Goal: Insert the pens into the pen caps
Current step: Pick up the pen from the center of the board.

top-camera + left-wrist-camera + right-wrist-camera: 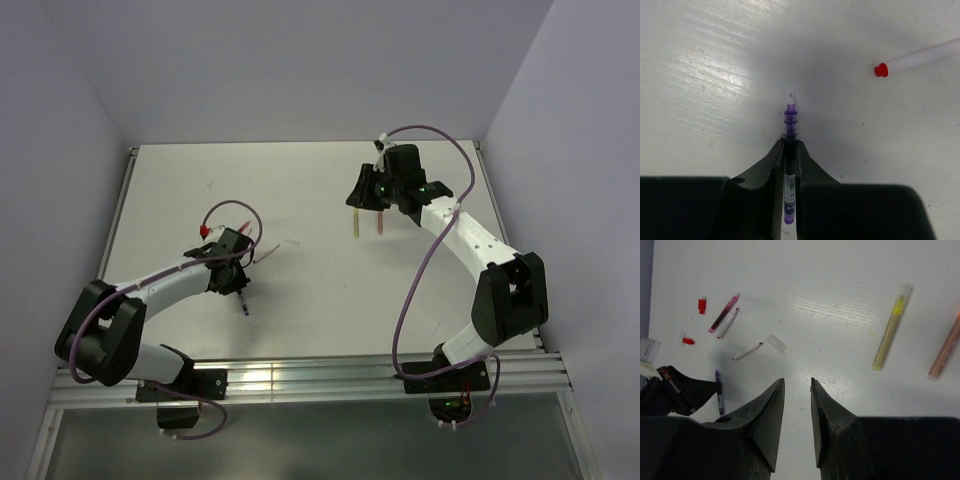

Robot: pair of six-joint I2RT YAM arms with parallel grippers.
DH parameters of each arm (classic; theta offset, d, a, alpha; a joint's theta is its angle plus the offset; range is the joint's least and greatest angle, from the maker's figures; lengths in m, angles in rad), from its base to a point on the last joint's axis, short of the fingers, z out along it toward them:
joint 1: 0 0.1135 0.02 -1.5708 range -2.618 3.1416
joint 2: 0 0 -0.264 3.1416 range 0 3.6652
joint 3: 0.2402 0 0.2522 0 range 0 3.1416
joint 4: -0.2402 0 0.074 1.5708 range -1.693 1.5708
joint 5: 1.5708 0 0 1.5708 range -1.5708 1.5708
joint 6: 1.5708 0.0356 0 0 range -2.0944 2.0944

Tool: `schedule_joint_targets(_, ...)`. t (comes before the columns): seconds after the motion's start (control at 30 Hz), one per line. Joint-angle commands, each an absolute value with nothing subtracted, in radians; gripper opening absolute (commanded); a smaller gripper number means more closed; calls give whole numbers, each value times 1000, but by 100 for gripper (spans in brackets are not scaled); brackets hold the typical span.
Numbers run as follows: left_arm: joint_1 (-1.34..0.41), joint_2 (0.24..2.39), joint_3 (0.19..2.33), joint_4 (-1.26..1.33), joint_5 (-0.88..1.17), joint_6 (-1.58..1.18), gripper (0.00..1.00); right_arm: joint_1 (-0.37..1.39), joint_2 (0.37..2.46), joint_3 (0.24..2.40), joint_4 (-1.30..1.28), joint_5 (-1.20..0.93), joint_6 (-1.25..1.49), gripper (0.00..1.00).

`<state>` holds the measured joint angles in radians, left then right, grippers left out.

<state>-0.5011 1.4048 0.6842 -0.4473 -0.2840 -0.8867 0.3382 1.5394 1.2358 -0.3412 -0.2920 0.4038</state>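
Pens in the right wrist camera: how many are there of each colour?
Yellow pen: 1
Orange pen: 1
Dark red pen: 1
Purple pen: 1
White pens: 2
Total: 6

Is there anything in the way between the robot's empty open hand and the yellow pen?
No, nothing visible. The right gripper is open and empty, and only bare white table lies between it and the yellow pen. The orange pen lies beyond the yellow one, not in between.
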Motion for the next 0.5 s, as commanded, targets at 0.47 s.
schedule_joint_targets(0.47, -511, 1171, 741, -396, -201, -896, 0, 440, 1531, 1206, -98, -638, 460, 38)
